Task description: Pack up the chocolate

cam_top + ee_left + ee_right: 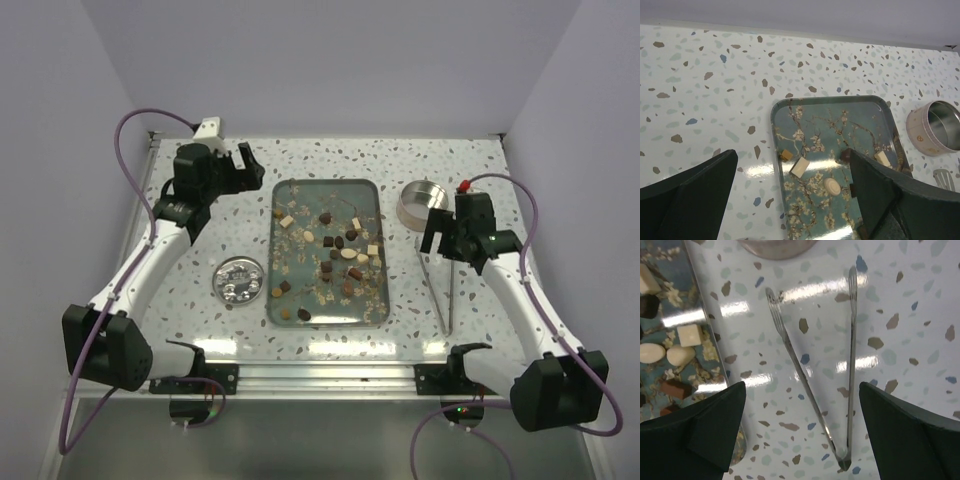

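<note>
The chocolate [335,250], dark brown, tan and cream pieces, lies scattered on a teal floral tray [283,300] at the table's middle. A round tin [422,203] stands open to the right of the tray. My left gripper [245,163] is open and empty, above the table off the tray's far left corner. In the left wrist view [792,165] a cream rectangle [800,167] and a cream oval [832,187] lie between its fingers, below them. My right gripper [438,232] is open and empty above metal tongs [810,395] that lie flat on the table.
A small clear dish [240,279] of shiny silver round pieces sits left of the tray. Pale blossoms are printed on the tray among the candies. The tongs [447,290] run along the tray's right side. Grey walls close the table at the back and sides.
</note>
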